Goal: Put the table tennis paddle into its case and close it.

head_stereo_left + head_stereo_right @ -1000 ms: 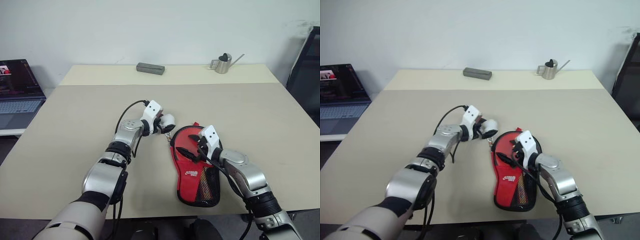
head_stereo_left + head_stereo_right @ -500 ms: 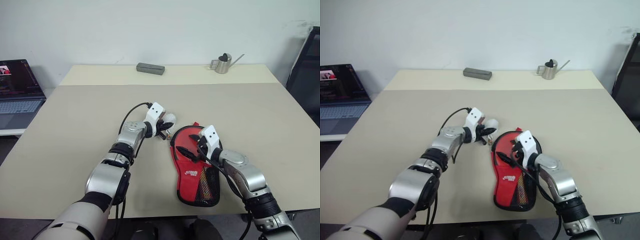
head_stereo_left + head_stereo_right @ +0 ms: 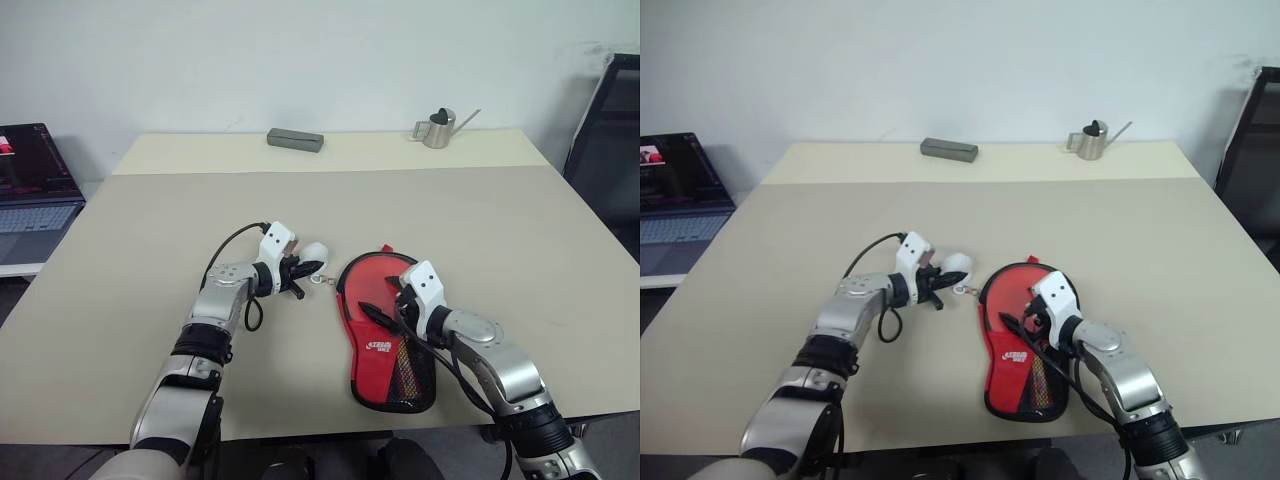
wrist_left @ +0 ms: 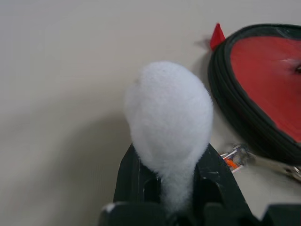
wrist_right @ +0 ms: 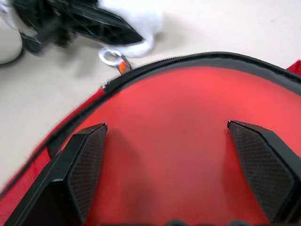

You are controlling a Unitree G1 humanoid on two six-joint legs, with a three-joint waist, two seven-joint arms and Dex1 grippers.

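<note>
The case (image 3: 386,345) lies flat near the table's front edge, red side up with its white logo and black mesh. Its white pom-pom charm (image 4: 168,117) sticks out to the left of the round end, and my left gripper (image 3: 298,278) is shut on it. A small metal zip ring (image 5: 113,59) lies between the charm and the case's black zipped rim. My right gripper (image 5: 176,155) is open, its fingers (image 5: 87,162) spread over the red round end. The paddle is hidden.
At the far edge of the table (image 3: 150,230) lie a grey box (image 3: 296,139) and a metal watering can (image 3: 437,128). A laptop (image 3: 35,185) stands off the left side. A black frame (image 3: 608,150) rises at the right.
My left gripper went from open around the pom-pom to shut on it, then drew back and to the left with it. The right gripper has stayed over the case.
</note>
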